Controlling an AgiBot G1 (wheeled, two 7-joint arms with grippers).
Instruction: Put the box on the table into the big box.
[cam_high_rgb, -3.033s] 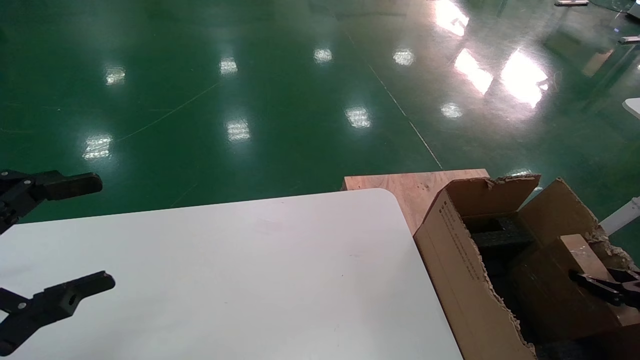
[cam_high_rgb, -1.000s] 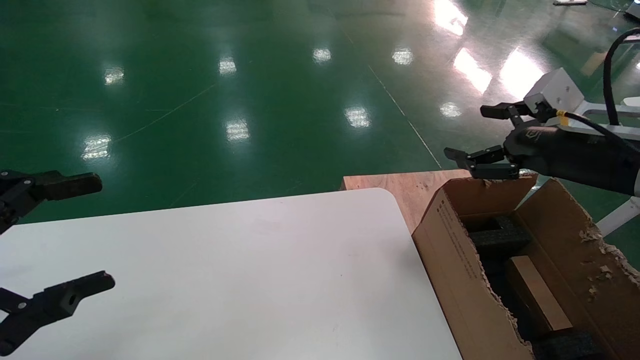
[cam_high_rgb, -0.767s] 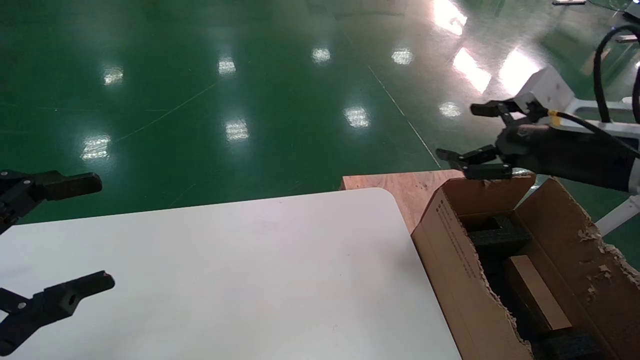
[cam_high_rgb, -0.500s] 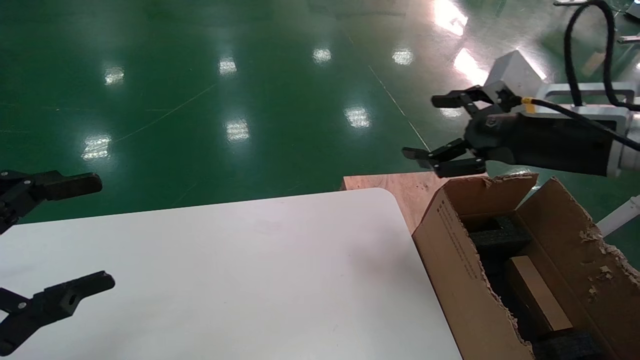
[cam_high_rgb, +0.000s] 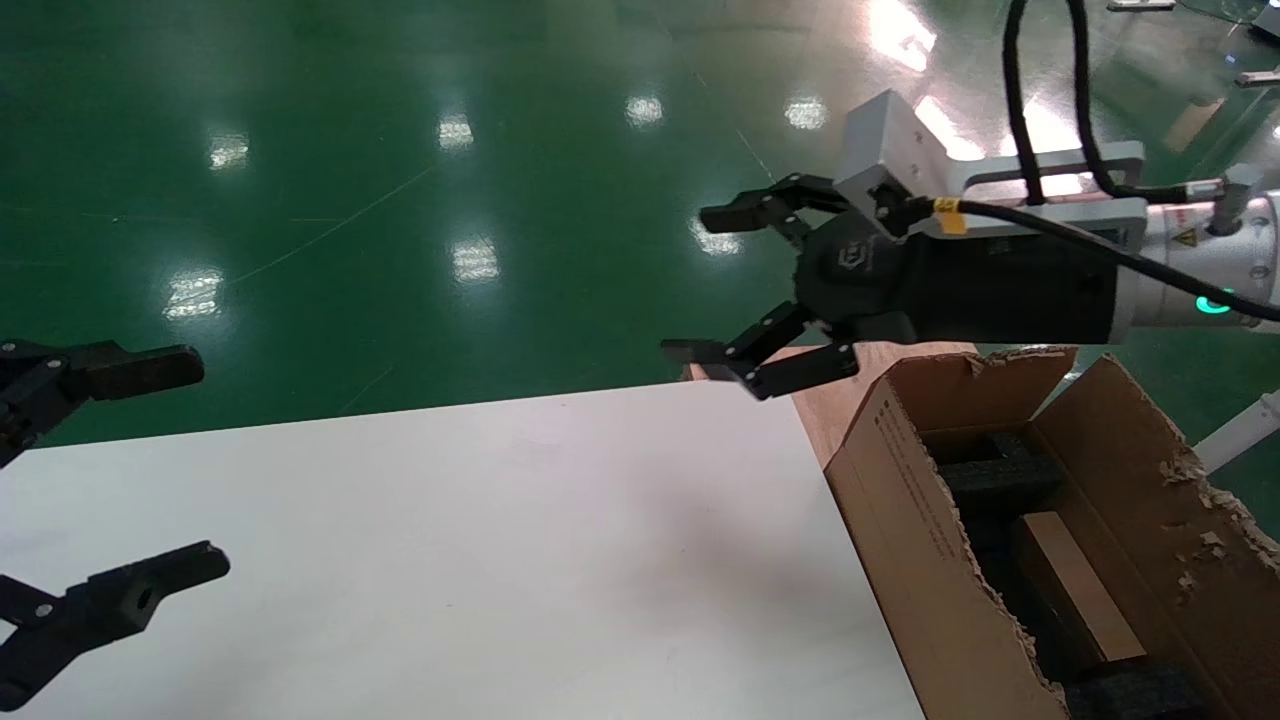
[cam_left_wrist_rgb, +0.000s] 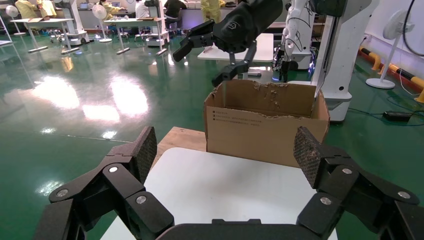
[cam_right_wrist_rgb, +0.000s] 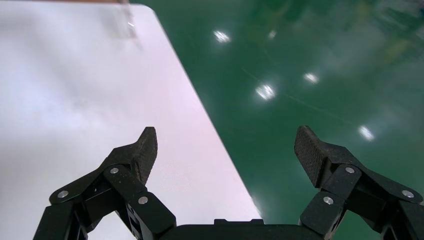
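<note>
1. Head view: right hand empty, fingers spread wide, hanging above the far corner of the table, beside the big box; left hand parked over the table's near left part, fingers likewise wide apart, holding nothing.
2. Box lying down inside the big box, between black foam at the far end and more foam at the near end; task judged done, nothing left on the table to carry.
3. Big box standing on a wooden board just beside the table, flaps ragged and open; inside, only the box and the foam visible; deeper floor hidden.
4. Risks from here, as judgement: a low sweep of the right hand could catch the torn far flap and drag or tip the big box off the board; a drop toward the table could strike its corner; a needless reach back in could snag foam and shift the box.
5. Left wrist view: big box beyond the table's end, right hand above it, open.
</note>
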